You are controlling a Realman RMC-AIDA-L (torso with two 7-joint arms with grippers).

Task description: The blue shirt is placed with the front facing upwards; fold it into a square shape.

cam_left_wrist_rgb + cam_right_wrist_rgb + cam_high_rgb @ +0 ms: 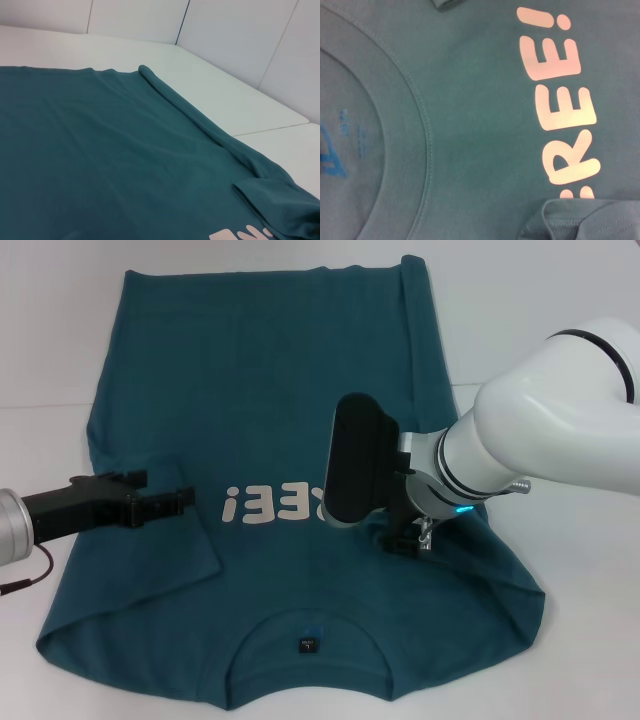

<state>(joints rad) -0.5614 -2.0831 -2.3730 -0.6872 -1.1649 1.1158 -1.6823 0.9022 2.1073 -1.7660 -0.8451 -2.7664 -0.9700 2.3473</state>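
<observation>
The blue shirt [280,390] lies front up on the white table, with its collar [310,625] at the near edge and its hem far away. Both sleeves are folded inward over the body, and the right side edge is rolled in along its length [170,95]. The off-white print [275,507] crosses the chest and runs down the right part of the right wrist view [560,100]. My left gripper [180,500] hovers low over the folded left sleeve, just left of the print. My right gripper [408,540] sits over the right chest area beside the print's other end, partly hidden by its wrist housing.
Bare white table [560,660] surrounds the shirt on the right and far left. White wall panels [225,30] stand behind the table's far edge. A thin red cable [25,580] hangs from the left arm near the shirt's left shoulder.
</observation>
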